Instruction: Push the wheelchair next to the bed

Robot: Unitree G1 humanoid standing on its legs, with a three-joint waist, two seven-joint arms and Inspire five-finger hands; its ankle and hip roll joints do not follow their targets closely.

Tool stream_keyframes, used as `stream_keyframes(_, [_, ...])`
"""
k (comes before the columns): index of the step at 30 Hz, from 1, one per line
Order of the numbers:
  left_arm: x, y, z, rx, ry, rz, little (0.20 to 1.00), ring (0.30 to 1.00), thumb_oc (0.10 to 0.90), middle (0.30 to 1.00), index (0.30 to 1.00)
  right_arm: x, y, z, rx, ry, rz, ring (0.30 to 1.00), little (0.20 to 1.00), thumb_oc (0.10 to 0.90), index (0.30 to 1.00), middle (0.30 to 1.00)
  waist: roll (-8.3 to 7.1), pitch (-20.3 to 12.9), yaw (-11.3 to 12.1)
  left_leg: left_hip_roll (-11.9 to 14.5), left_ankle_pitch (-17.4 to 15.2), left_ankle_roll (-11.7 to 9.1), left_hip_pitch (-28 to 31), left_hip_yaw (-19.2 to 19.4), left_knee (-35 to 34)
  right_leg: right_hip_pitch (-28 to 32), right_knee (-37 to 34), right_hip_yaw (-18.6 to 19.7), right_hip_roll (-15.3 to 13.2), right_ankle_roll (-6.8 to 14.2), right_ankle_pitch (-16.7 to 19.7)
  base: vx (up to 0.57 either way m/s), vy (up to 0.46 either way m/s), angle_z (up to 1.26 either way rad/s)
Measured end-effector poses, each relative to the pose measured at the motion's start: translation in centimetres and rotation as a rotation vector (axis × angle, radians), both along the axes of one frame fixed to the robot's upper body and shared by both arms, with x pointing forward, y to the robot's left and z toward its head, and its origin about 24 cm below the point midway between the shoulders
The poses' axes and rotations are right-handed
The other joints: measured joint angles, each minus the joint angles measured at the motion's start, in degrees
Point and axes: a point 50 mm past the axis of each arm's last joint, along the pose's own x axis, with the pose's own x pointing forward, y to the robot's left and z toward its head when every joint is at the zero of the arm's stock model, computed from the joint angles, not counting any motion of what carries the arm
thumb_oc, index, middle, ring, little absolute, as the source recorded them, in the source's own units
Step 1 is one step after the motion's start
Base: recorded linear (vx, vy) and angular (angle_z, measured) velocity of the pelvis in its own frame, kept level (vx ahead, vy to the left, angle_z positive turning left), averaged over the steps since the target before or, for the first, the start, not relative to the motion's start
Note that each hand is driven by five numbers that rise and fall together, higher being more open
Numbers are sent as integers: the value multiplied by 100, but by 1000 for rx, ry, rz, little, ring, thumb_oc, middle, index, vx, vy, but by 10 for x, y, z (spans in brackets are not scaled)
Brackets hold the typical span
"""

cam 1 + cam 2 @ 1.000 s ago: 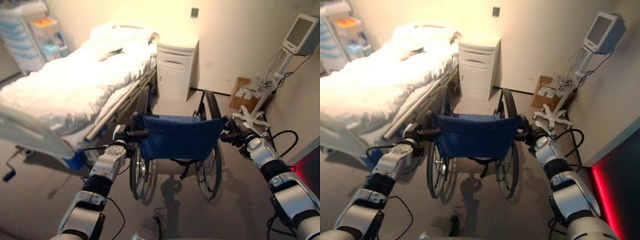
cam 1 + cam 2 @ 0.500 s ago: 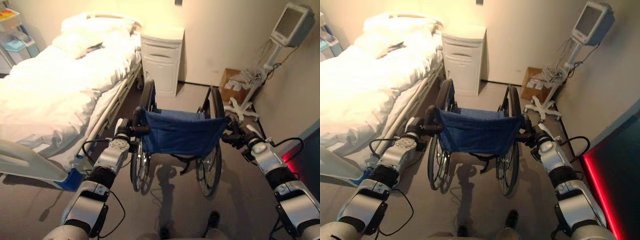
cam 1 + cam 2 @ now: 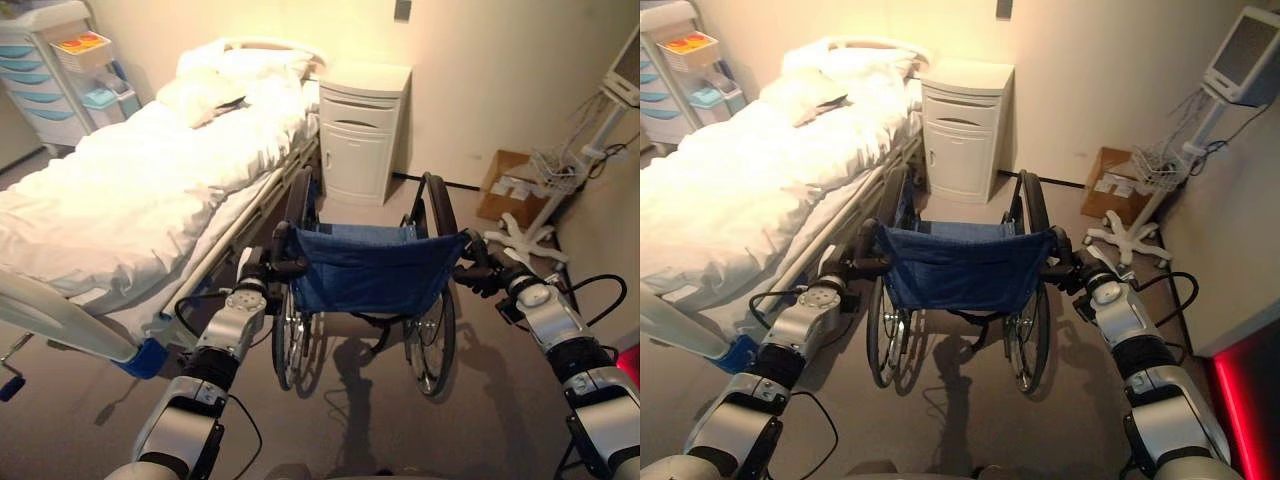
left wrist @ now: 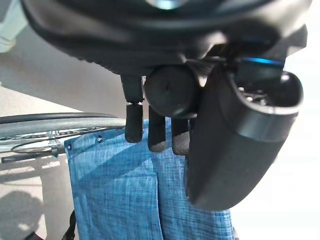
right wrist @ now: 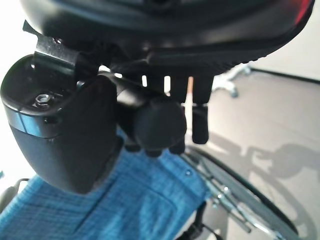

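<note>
Both hands stay curled round the push handles, left hand (image 3: 262, 272) and right hand (image 3: 487, 277), while the wheelchair (image 3: 366, 272) now sits a little farther forward, its left wheel just beside the bed (image 3: 140, 200) frame, so the push looks nearly complete.

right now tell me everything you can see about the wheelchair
The wheelchair has a blue woven-fabric backrest slung between dark uprights, a blue seat ahead of it, and two large spoked wheels with black tyres. It stands upright on the grey floor, back toward the robot, facing the white bedside cabinet. The bed lies close along its left side. The left hand is curled round the left push handle and the right hand round the right one.
</note>
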Motion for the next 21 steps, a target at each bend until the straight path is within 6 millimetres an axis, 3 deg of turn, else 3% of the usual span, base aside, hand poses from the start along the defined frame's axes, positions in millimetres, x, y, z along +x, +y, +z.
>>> stream_keyframes(3, [-8, -2, -7, -5, 3, 9, 300, 300, 400, 300, 300, -2, -1, -5, -4, 13, 2, 300, 300, 400, 300, 300, -20, 8, 107, 348, 69, -115, -51, 2, -863, 399, -331, 195, 167, 50, -1, 371, 168, 5])
stream_keyframes(4, [-8, -3, -7, -4, 0, 9, 300, 300, 400, 300, 300, -3, 1, -7, -3, 14, 7, 300, 300, 400, 300, 300, -12, 10, 141, 432, 176, -291, -66, -18, -1209, 458, -401, 342, 247, 50, -4, 553, 297, -13])
stream_keyframes(5, [-8, -4, -5, -7, -10, 9, 300, 300, 400, 300, 300, -3, -2, -5, -12, 10, 4, 300, 300, 400, 300, 300, 14, 21, 203, 565, 443, -440, -34, -49, -1993, 512, -534, 529, 382, 45, 1, 366, 194, -19])
stream_keyframes(6, [-8, -4, -4, -7, -13, 9, 300, 300, 400, 300, 300, -4, 0, -8, -5, 16, 7, 300, 300, 400, 300, 300, 62, 45, 257, 699, 580, -495, -127, -156, -2247, 628, -573, 615, 455, 45, -3, 587, 333, -40])
stream_keyframes(8, [-9, 0, -2, -25, -22, 28, 300, 300, 400, 300, 300, 0, -1, -1, -23, -4, 15, 300, 300, 400, 300, 300, 306, 113, 416, 1062, 860, -557, -115, -358, -2931, 814, -677, 890, 655, 60, -61, 469, 313, -63])
stream_keyframes(10, [-11, 2, -2, -31, -20, 33, 300, 300, 400, 300, 300, 1, 0, 1, -28, 0, 30, 300, 300, 400, 300, 300, 376, 113, 549, 1126, 878, -526, -50, -165, -2827, 902, -597, 927, 549, 107, -198, 425, 292, -71])
stream_keyframes(11, [-12, 4, -3, -30, -15, 29, 300, 300, 400, 300, 300, 0, 1, -1, -23, 9, 35, 300, 300, 400, 300, 300, 359, 105, 598, 1008, 862, -495, 40, -10, -2624, 993, -548, 854, 423, 178, -248, 394, 256, -57])
stream_keyframes(13, [-10, 3, -1, -32, -17, 19, 300, 300, 400, 300, 300, -2, -1, -2, -24, 12, 33, 300, 300, 400, 300, 300, 365, 88, 591, 721, 861, -494, 274, -99, -2509, 1062, -383, 802, 269, 401, -410, 324, 238, -30])
stream_keyframes(14, [-9, 4, 1, -31, -21, 16, 300, 300, 400, 300, 300, -2, -1, -2, -22, 12, 32, 300, 300, 400, 300, 300, 352, 87, 586, 641, 972, -306, 381, -171, -2537, 1082, -329, 784, 224, 468, -455, 405, 302, -41])
stream_keyframes(15, [-7, 6, 4, -27, -22, 7, 300, 300, 400, 300, 300, -5, 0, -8, -16, 26, 30, 300, 300, 400, 300, 300, 210, 49, 645, 464, 1152, -34, 467, -147, -2630, 1027, -125, 620, -24, 662, -554, 271, 192, -33])
stream_keyframes(17, [-3, 9, 11, -15, -37, -8, 300, 300, 400, 300, 300, -5, 2, -8, -3, 20, 32, 300, 300, 400, 300, 300, 40, 5, 567, 225, 1404, 336, 461, -181, -2624, 985, 60, 415, -259, 817, -576, 335, 258, -19])
stream_keyframes(19, [5, 14, 21, 8, -56, -17, 300, 300, 400, 300, 300, -2, 6, -5, 30, -7, 26, 300, 300, 400, 300, 300, -94, -3, 399, 48, 1272, 476, 364, -169, -2572, 856, 284, 249, -461, 902, -507, 301, 259, 8])
stream_keyframes(21, [12, 13, 26, 18, -66, -23, 300, 300, 400, 300, 300, 0, 6, -2, 33, -26, 16, 300, 300, 400, 300, 300, -53, 9, 242, -62, 1120, 613, 259, -164, -2485, 539, 901, 202, -648, 935, -379, 263, 191, 12])
